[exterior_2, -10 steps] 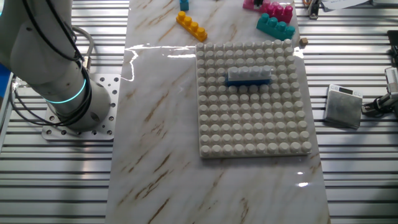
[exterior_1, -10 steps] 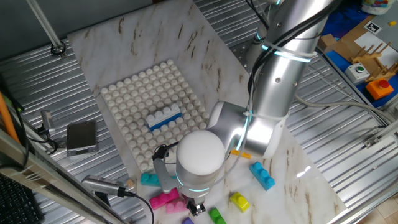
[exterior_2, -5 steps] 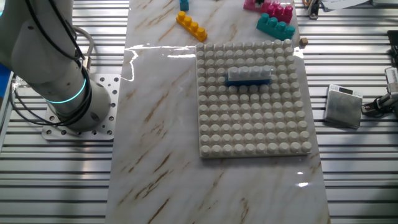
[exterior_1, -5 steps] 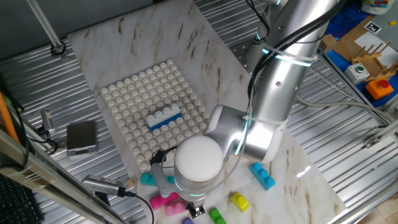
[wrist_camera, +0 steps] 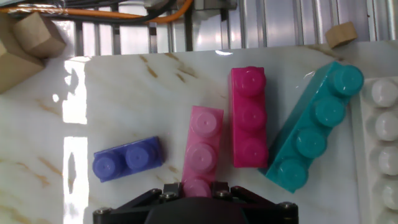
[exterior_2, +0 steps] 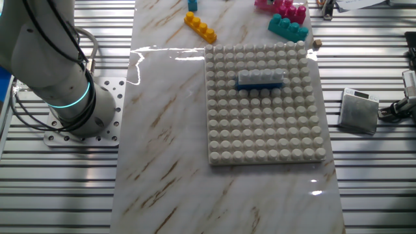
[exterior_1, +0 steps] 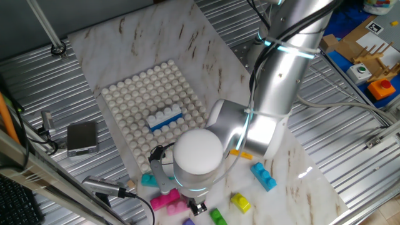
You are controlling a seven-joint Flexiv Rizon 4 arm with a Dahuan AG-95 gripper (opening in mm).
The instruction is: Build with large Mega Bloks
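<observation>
- From one fixed view: gripper (exterior_1: 198,207) sits low over pink brick (exterior_1: 165,201), beside teal brick (exterior_1: 149,180); white-on-blue stack (exterior_1: 165,117) on baseplate (exterior_1: 125,100).
- From the other fixed view: orange brick (exterior_2: 199,26) lies near the baseplate's far edge.
- From the hand view: light pink brick (wrist_camera: 203,151) runs under the gripper housing, close to magenta brick (wrist_camera: 249,117); purple brick (wrist_camera: 127,158) apart. Jaw state cannot be told.

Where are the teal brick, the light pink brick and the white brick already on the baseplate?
teal brick (wrist_camera: 314,129): hand view, on a middle stud.
light pink brick (wrist_camera: 204,152): hand view, on its middle stud.
white brick (exterior_2: 260,77): the other fixed view, on its top row of studs.
</observation>
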